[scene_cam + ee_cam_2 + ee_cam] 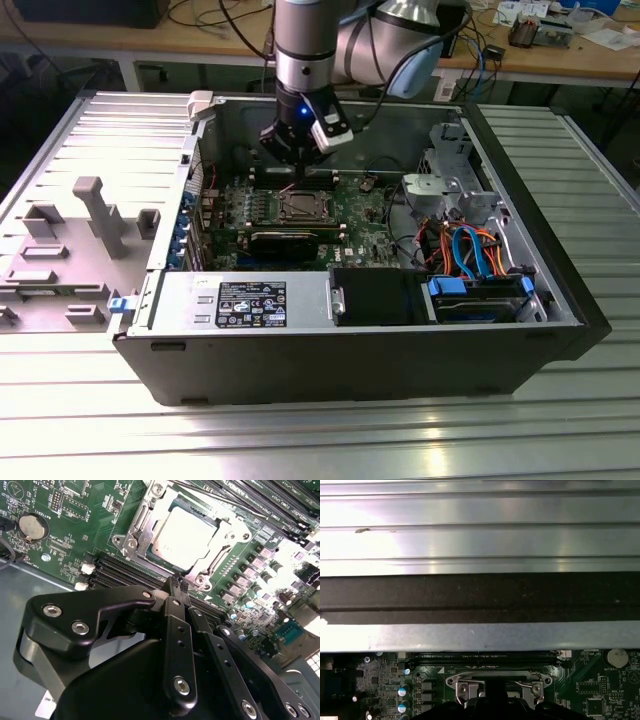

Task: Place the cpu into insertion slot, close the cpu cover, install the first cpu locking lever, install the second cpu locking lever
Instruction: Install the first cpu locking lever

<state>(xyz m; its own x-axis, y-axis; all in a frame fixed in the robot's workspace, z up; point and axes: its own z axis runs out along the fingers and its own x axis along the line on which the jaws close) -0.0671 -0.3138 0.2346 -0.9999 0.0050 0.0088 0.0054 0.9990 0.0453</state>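
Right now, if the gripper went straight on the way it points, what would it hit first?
Probably the edge of the metal frame around the chip, next to the memory slots. The gripper hangs right over it, though depth is unclear.

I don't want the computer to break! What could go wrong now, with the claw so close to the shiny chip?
The gripper sits right at the edge of the cover, beside the memory slots: a slip might scrape them or the board. Pushing crookedly might press the cover unevenly on the cpu.
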